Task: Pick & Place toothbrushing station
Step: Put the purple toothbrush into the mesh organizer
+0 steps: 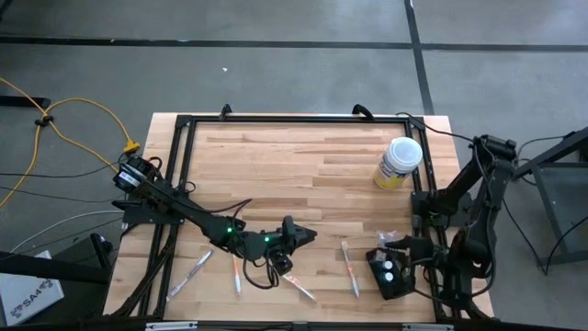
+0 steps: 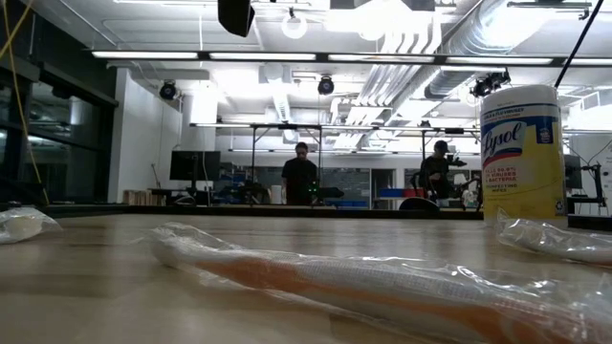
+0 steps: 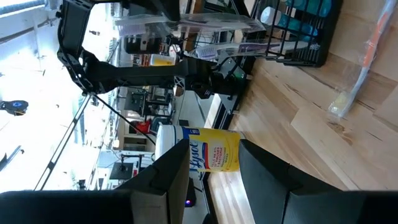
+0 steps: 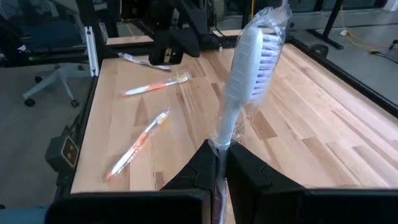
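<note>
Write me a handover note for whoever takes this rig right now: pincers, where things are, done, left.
Right pincer: shut on a wrapped white toothbrush, held upright at the table's right side.
Left pincer: open, empty, high over the front centre of the table.
Small black wire-mesh basket: front right of the table, beside the right arm, two white-capped items already inside.
Wrapped toothbrushes lie loose on the wood: one just left of the basket, three near the left arm.
Yellow wipes canister: back right.
Left: held brush into the basket, then the loose ones.
</note>
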Controlling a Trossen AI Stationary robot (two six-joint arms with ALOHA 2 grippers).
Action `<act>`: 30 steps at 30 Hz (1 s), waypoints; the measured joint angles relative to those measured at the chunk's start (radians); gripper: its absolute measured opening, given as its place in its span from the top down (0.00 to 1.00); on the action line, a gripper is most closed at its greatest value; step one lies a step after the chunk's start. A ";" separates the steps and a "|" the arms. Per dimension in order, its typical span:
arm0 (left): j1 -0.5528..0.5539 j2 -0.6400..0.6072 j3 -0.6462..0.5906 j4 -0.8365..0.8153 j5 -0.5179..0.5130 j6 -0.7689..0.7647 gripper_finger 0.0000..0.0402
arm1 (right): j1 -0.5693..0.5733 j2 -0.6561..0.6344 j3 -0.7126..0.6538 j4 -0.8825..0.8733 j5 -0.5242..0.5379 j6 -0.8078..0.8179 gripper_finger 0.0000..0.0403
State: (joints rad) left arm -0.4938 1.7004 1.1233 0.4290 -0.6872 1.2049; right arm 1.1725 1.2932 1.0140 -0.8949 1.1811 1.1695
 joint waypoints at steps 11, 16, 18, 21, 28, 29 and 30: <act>0.000 0.000 0.000 0.007 0.000 -0.002 0.67 | 0.046 0.108 0.000 -0.080 0.106 0.137 0.97; 0.000 -0.001 0.000 0.023 0.001 -0.002 0.67 | 0.059 0.143 0.000 -0.125 0.127 0.204 0.97; 0.000 -0.001 0.000 0.025 0.001 -0.005 0.67 | 0.059 0.155 0.000 -0.141 0.129 0.226 0.97; 0.000 -0.001 0.000 0.038 0.001 -0.007 0.67 | 0.059 0.181 0.000 -0.173 0.120 0.264 0.97; 0.000 -0.001 0.000 0.050 0.001 -0.009 0.67 | 0.059 0.234 0.000 -0.233 0.121 0.401 0.97; 0.000 -0.001 0.000 0.050 0.001 -0.009 0.67 | 0.059 0.241 0.000 -0.239 0.121 0.426 0.97; 0.000 -0.001 0.000 0.050 0.001 -0.009 0.67 | 0.059 0.249 0.000 -0.248 0.121 0.450 0.97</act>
State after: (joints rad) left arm -0.4934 1.6993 1.1233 0.4786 -0.6860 1.1961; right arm 1.2316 1.5424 1.0142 -1.1427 1.3025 1.6197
